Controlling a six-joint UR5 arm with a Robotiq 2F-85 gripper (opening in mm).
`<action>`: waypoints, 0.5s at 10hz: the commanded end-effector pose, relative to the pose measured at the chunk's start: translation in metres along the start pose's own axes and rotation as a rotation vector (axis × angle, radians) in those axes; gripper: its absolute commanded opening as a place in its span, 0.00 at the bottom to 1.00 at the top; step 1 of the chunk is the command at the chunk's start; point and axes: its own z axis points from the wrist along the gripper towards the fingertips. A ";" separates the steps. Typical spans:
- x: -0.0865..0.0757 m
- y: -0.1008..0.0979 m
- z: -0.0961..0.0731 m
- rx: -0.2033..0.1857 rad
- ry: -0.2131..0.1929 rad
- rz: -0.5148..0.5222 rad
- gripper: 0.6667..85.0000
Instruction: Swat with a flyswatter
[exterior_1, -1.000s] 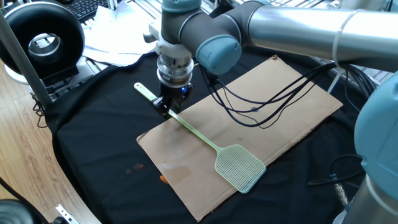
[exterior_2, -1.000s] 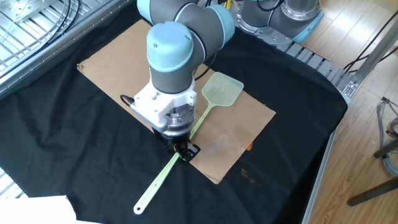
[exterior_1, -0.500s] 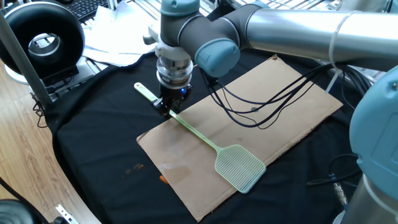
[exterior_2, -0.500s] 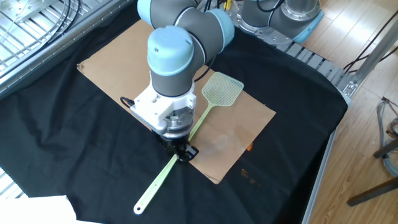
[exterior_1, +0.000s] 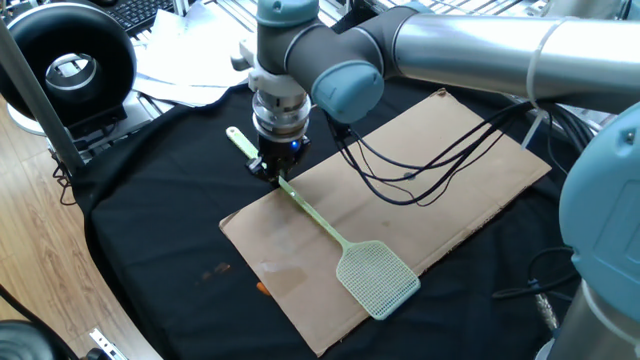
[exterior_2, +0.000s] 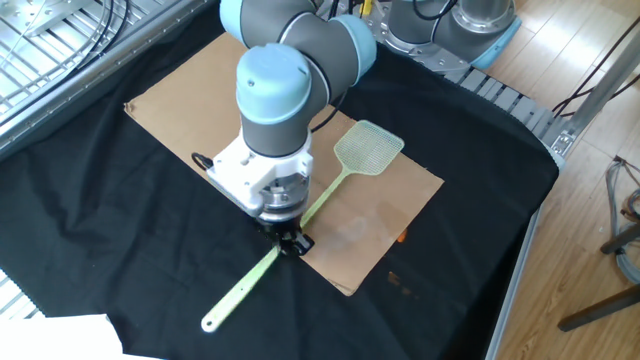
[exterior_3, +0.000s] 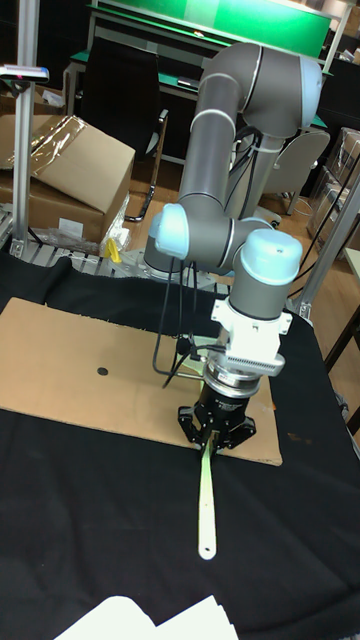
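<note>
A: Right, nearest the tall fixed camera, the free end of the flyswatter (exterior_3: 206, 500) lies over the black cloth (exterior_3: 80, 500) on the bench, its handle running straight away from us.

B: And the gripper (exterior_3: 213, 429) has it. Jaws clamped on the handle partway along, close to the near edge of the cardboard sheet (exterior_3: 70, 375).

A: Beyond the jaws the handle crosses onto the cardboard. In one fixed view the flyswatter (exterior_1: 330, 235) angles toward that sheet's long front edge.

B: The mesh head is over the cardboard sheet (exterior_1: 450, 160) there, near its edge; I cannot tell if it touches.

A: From the other side, the flyswatter (exterior_2: 330, 195) again, gripper (exterior_2: 290, 240) at the cardboard's edge.

B: Farther back, black cables (exterior_1: 420, 165) droop across the cardboard.
</note>
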 end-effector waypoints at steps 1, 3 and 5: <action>0.000 -0.006 -0.011 0.030 0.025 0.028 0.01; -0.001 -0.004 -0.023 0.062 0.044 0.017 0.01; 0.005 -0.007 -0.058 0.116 0.084 -0.067 0.00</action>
